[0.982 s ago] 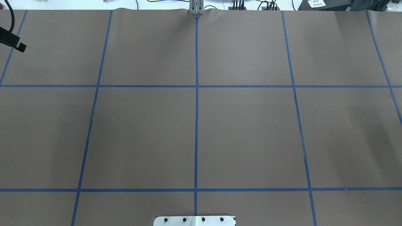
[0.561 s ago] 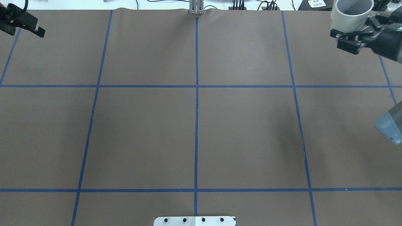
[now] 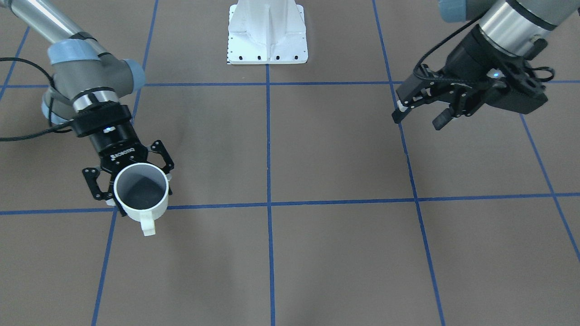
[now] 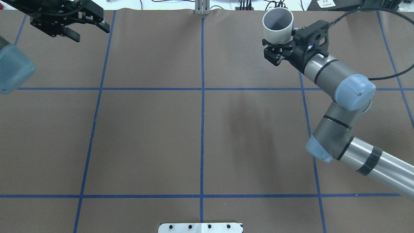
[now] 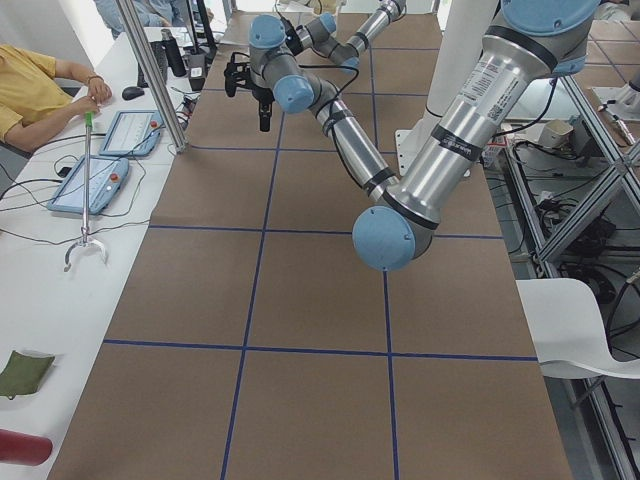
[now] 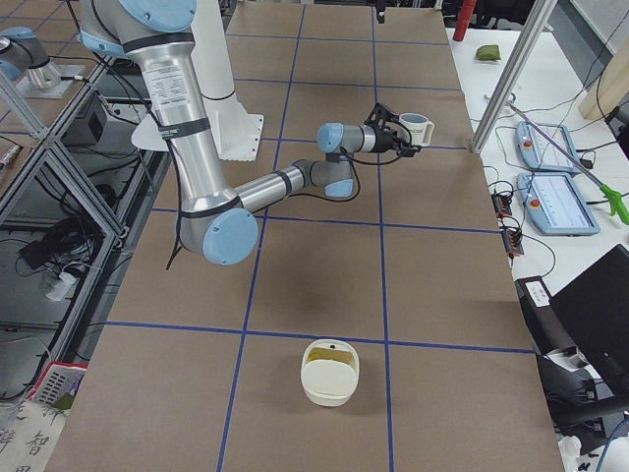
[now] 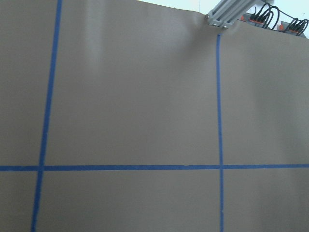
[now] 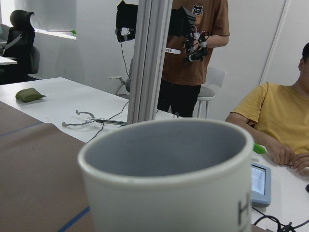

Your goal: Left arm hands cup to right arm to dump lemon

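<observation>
The cup point(image 4: 277, 22), a white mug with a grey inside, is held upright above the table's far right part. My right gripper point(image 4: 278, 45) is shut on its lower wall. In the front-facing view the cup point(image 3: 140, 190) has its handle toward the camera and its inside looks empty. It fills the right wrist view point(image 8: 169, 193) and shows in the exterior right view point(image 6: 417, 128). My left gripper point(image 4: 90, 34) is open and empty above the far left of the table, also in the front-facing view point(image 3: 418, 120). I see no lemon.
A cream container point(image 6: 330, 372) stands on the table's right end. The white robot base point(image 3: 267, 36) is at the near middle edge. A metal post point(image 4: 202, 8) stands at the far edge. Operators and tablets point(image 6: 555, 202) are beyond it.
My right arm has come in from the right edge and carried the cup leftward along the far side. My left gripper has moved rightward along the far left edge.
</observation>
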{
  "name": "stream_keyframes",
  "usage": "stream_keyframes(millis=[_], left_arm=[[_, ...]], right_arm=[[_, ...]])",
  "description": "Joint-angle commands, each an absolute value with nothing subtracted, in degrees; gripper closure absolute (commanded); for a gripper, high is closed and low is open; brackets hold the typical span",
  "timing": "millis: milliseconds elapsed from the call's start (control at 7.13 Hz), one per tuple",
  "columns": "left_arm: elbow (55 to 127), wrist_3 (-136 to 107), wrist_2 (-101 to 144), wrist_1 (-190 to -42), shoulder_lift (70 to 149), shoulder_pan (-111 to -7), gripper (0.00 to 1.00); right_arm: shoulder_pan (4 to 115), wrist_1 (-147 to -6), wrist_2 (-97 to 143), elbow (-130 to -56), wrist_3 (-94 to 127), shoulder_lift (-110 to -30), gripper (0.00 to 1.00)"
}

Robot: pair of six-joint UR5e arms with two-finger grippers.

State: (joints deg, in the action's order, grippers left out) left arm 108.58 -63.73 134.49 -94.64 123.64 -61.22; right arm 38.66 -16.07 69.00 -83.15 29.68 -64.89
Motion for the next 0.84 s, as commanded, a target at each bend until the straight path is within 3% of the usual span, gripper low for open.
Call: stream_keyframes(millis=[0,561,701], left_arm=[[105.84,-72.48,134.38,-95.19,129.26,-58.28,0.00],[99.15,-87.42,124.14,-102.38,135.08,-50.38,0.00],[97.14,-89.80,123.58,-102.31,137.35,-49.67,0.07]], right_arm=[[35.95,-16.78,63.90,-76.65,29.71,-57.76,1.00],[29.72,-26.88,52.84,-76.20,29.88,-51.25,1.00],[28.40,-27.42,51.78,-76.20,29.71,-51.15,1.00]])
